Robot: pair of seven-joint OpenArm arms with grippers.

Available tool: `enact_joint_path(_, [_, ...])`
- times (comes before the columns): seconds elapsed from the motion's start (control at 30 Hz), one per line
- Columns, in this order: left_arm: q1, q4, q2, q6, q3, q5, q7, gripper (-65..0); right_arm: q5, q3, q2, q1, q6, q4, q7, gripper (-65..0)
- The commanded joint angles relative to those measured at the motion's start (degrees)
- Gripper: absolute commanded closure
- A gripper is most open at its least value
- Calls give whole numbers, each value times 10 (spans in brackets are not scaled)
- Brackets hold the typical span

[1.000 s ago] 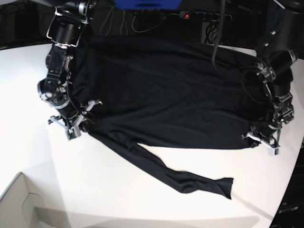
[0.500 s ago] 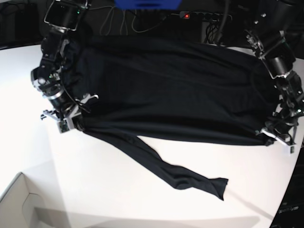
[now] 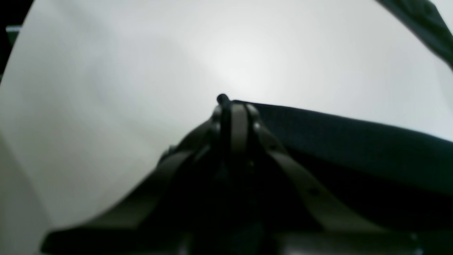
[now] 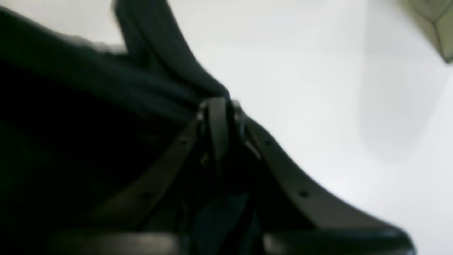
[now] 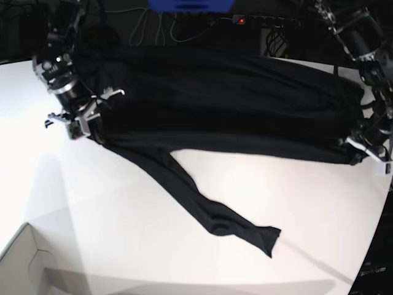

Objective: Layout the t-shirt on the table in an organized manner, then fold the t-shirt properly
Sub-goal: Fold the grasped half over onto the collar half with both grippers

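Shirt (image 5: 215, 117) stretched between both grippers, long axis running from one to the other across the table (image 5: 123, 246). Left gripper (image 5: 367, 149) is closed on one end of the near edge, cloth extending away toward the right gripper (image 5: 78, 121), likewise closed on the opposite end. One sleeve (image 5: 209, 215) trails from beside the right gripper out over the table, nearer that arm.

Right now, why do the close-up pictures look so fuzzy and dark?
Left wrist view: the shut left gripper sits too near the lens, so it blurs. Right wrist view: the shirt is a soft dark smear. Base view: sharper, but the table edge curves.
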Motion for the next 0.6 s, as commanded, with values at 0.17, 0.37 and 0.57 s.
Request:
enact_joint_path(0.17, [27,43,-11,-4,-48,-16,-13,-1,27,-1,2,-53,-2,43,16,0])
enact_joint_path(0.37, [51,45,-13,-5,-70,-16,-13,-1,27,-1,2,-94,-2,43,17,0])
enact_joint_path(0.57, [77,45,-16,-5,-70,-16,-13,-1,27,-2,2,-126,-2,44,18,0])
